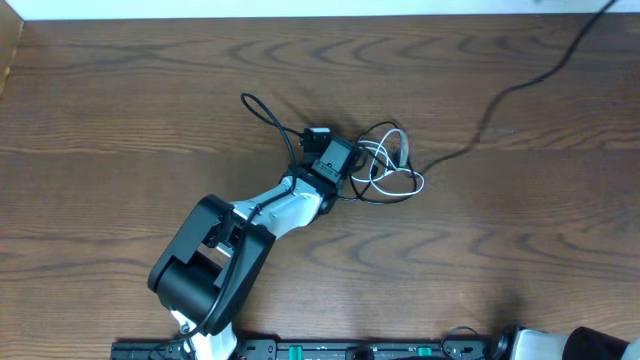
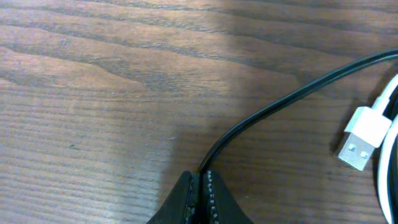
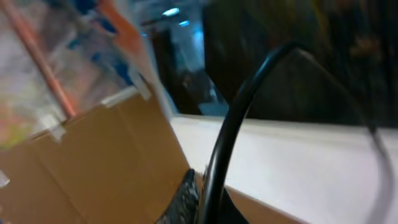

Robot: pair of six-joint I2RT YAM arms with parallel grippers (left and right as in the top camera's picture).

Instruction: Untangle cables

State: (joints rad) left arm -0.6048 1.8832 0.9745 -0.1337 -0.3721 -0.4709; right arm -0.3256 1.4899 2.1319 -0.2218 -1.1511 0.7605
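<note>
The cables lie tangled in the middle of the table. The white cable (image 1: 398,160) is coiled in loops, and the black cable (image 1: 262,110) runs out of the tangle to the upper right. My left gripper (image 1: 345,165) sits at the tangle's left side. In the left wrist view, its jaws (image 2: 202,183) are shut on the black cable (image 2: 273,109), which curves away to the upper right. A white USB plug (image 2: 362,138) lies on the wood to the right. My right gripper (image 3: 194,200) is shut and points away from the table, holding the black cable.
The black cable (image 1: 520,85) runs from the top right corner down toward the tangle. The right arm's base (image 1: 545,345) sits at the bottom right edge. The black cable (image 3: 239,118) crosses the right wrist view, with a cardboard box (image 3: 93,162) behind it.
</note>
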